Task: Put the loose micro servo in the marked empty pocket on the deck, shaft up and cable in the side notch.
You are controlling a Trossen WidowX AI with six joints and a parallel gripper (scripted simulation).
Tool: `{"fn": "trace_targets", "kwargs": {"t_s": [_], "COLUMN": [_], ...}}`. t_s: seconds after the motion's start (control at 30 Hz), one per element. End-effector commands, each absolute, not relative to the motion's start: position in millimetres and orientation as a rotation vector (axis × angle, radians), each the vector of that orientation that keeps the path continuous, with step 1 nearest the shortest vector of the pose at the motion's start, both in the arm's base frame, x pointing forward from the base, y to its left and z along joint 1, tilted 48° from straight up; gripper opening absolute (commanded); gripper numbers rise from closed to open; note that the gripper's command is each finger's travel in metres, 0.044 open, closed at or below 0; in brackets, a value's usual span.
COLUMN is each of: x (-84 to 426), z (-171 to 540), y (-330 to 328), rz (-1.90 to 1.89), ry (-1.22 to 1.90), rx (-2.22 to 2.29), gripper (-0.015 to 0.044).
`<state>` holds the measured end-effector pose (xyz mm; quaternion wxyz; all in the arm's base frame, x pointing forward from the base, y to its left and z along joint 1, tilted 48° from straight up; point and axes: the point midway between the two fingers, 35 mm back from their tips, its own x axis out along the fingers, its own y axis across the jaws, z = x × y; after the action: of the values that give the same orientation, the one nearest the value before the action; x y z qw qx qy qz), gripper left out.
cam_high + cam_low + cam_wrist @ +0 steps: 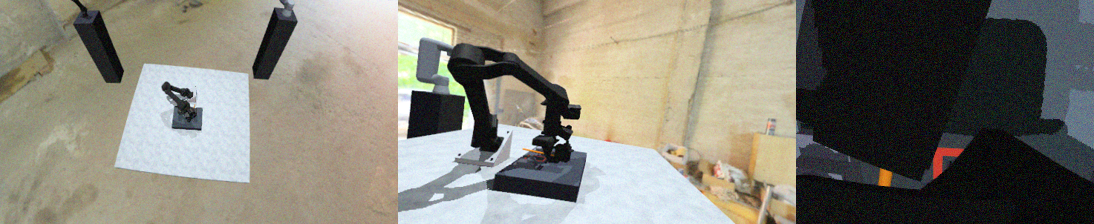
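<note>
Down low, gripper (548,145) over deck (546,178).

Surfaces: mostly matt.
Arm (509,70) matt black plastic-like; deck (546,178) dull dark grey; mat (208,148) pale, mottled; floor (315,148) rough.

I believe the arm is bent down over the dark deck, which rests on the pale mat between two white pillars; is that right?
Nearly: the pillars are black, not white, as the top view shows. The rest holds: the arm bends down over the dark deck, which rests on the pale mat, with the gripper low over it.
</note>
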<state>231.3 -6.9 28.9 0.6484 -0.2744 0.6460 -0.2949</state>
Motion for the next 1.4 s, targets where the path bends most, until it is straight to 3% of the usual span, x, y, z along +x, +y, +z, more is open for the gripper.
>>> {"fn": "trace_targets", "kwargs": {"t_s": [0.0, 0.9, 1.37], "x": [231.1, 228.4, 229.1], "z": [21.1, -11.1, 17.1], "y": [-1.9, 25.9, 57.3], "rz": [-0.673, -0.677, -0.675], "ry": [1.476, 1.475, 1.476], "rx": [-0.622, -0.623, -0.622], "gripper": [0.0, 0.0, 0.0]}}
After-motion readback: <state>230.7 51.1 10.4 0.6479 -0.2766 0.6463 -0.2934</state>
